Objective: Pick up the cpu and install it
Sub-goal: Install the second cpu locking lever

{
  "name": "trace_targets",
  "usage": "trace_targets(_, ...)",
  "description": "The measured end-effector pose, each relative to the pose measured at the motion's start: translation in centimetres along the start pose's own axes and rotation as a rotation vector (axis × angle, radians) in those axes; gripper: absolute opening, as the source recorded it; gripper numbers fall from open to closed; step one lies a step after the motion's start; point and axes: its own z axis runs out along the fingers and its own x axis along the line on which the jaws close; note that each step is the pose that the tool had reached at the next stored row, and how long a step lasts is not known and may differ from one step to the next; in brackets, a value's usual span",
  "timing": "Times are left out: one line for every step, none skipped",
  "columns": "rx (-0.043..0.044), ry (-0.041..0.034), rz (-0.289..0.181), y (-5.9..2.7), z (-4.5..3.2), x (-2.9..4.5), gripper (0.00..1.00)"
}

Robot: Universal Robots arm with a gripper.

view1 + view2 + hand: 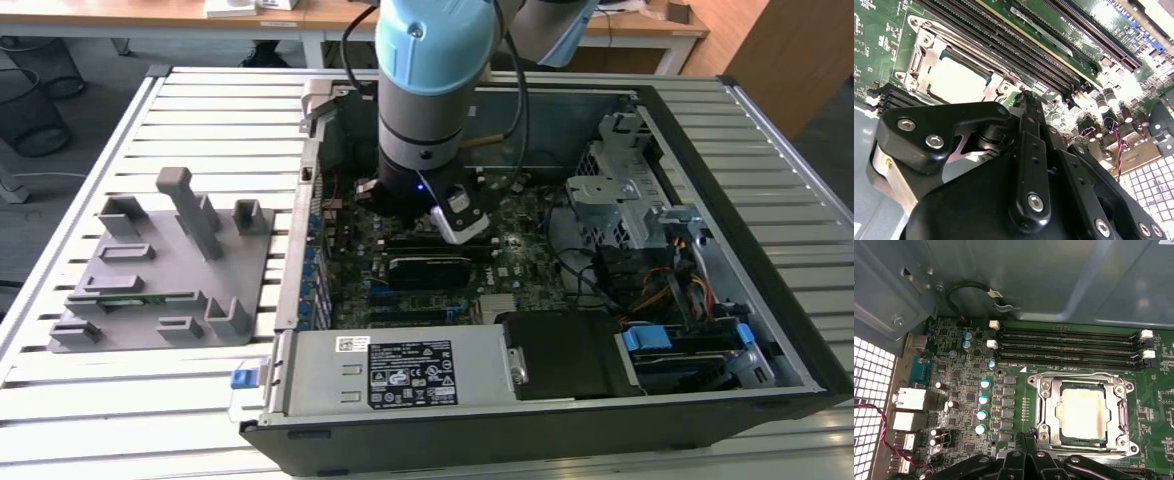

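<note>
The shiny square silver cpu (pixel 1082 413) sits flat inside its metal socket frame (pixel 1044 410), and the black gripper (pixel 1029 436) hangs just beside it with its fingers pressed together, holding nothing.

In the exterior view, the blue and grey robot arm (pixel 427 90) reaches down into the open black computer case (pixel 747 300) at the middle of the frame, with case walls close around. The green bumpy motherboard (pixel 959 390) has long black memory slots (pixel 1069 345) just beside the frame. A grey plastic holder tray (pixel 160 270) rests on the white slatted table (pixel 134 400) at the left.
</note>
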Motion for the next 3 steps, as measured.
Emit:
trace_targets(0.0001, 0.0001, 0.0, 0.02, -0.08, 0.0, 0.12)
trace_targets(0.0, 0.0, 0.0, 0.04, -0.15, 0.0, 0.12)
trace_targets(-0.0001, -0.0001, 0.0, 0.06, -0.22, 0.0, 0.12)
